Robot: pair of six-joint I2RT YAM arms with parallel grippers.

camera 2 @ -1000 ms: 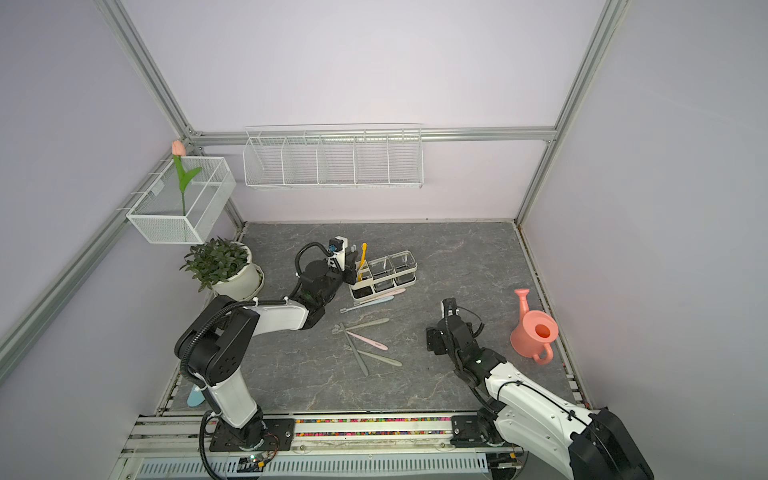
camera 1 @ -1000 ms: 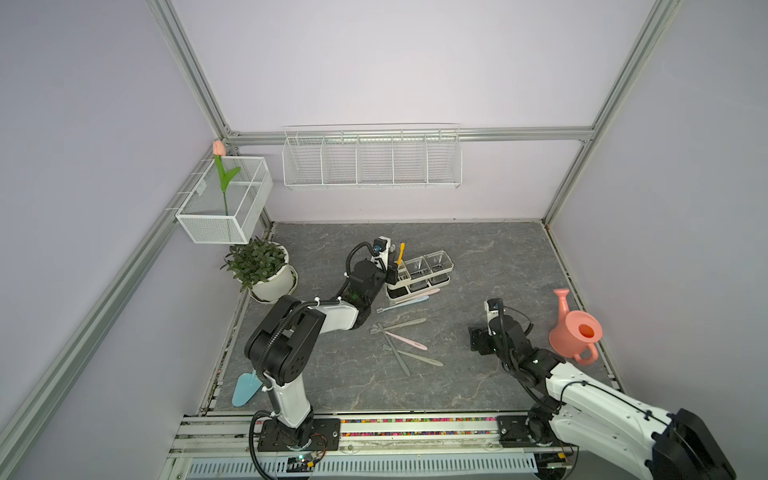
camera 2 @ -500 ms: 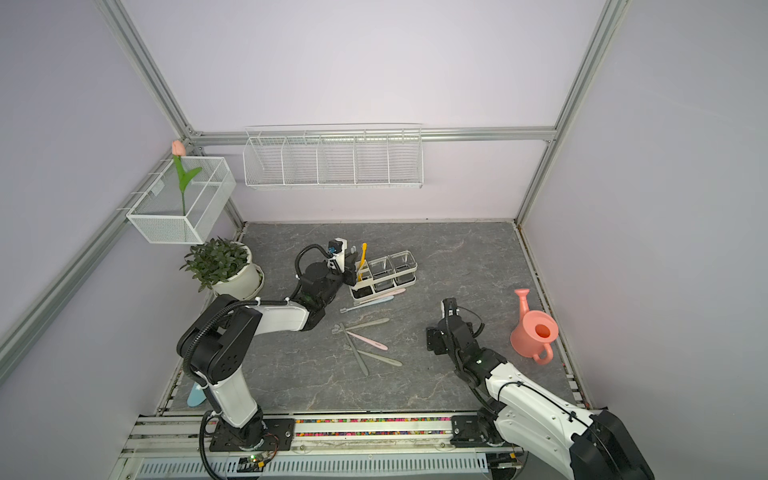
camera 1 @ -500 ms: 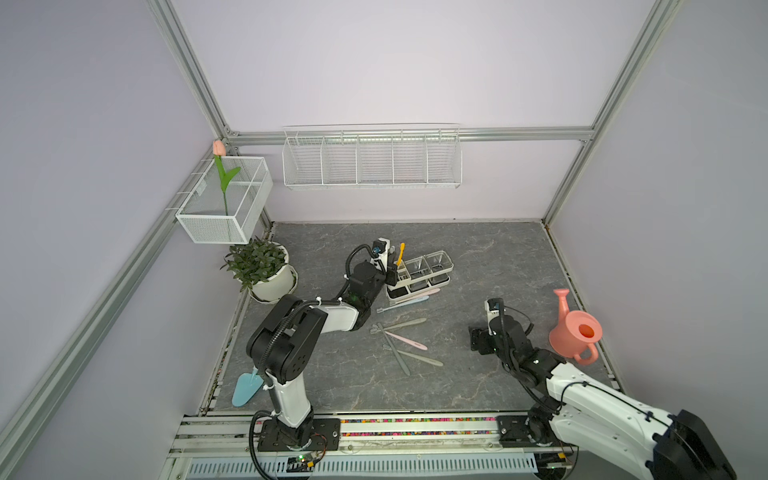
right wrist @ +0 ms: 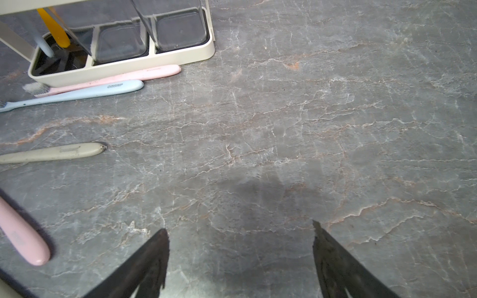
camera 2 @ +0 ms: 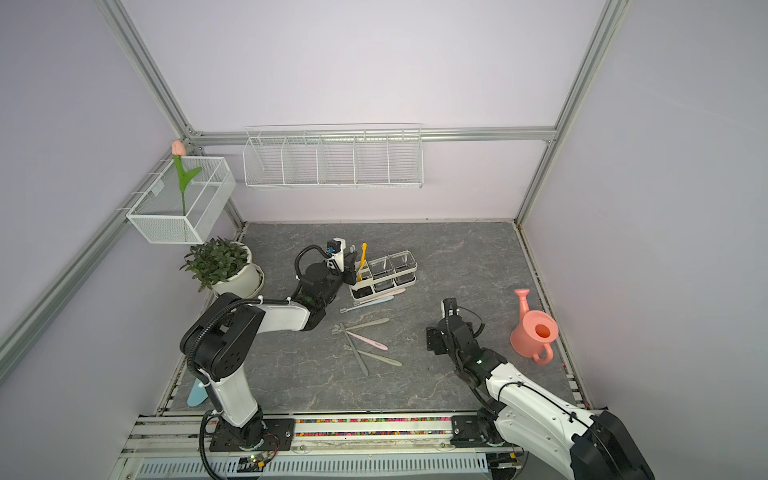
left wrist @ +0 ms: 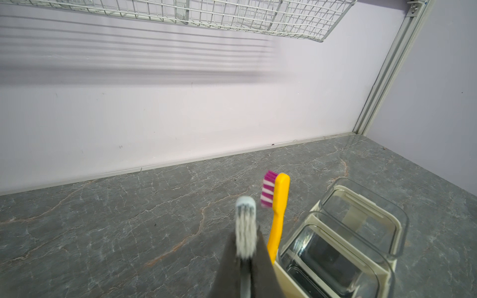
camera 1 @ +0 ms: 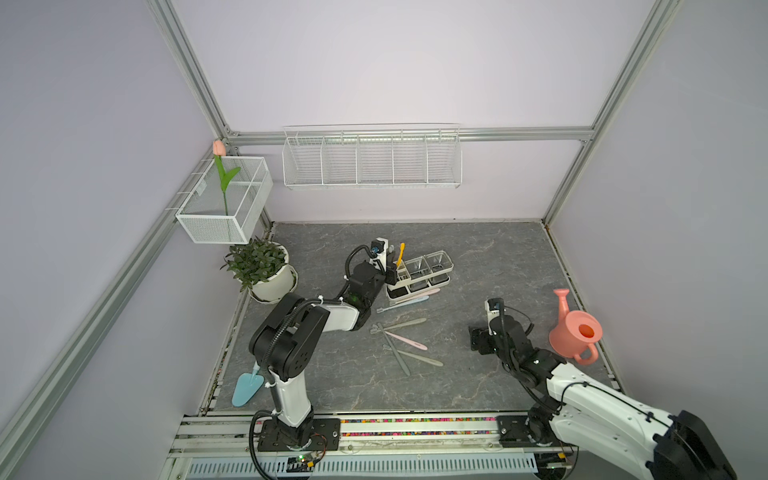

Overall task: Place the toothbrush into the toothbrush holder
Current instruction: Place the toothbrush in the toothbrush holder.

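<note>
Gripping pale toothbrush (left wrist: 245, 224) in closed left tool (left wrist: 245, 254) — beside yellow toothbrush (left wrist: 278, 211) standing in toothbrush holder (right wrist: 144, 61). Holding nothing in wide-spread right tool (right wrist: 238, 226); 2 loose brushes (right wrist: 116, 77) along holder's base.

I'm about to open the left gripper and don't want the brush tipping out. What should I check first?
1. Grip: left gripper shut on the toothbrush, head up: ok.
2. Handle end inside the toothbrush holder: the right wrist view shows a pale handle standing in the end compartment beside the yellow toothbrush: ok.
3. Handle resting on the compartment floor: cannot tell.
4. Heads of the two brushes apart: ok.
5. Right gripper open and away from the holder: ok.
</note>
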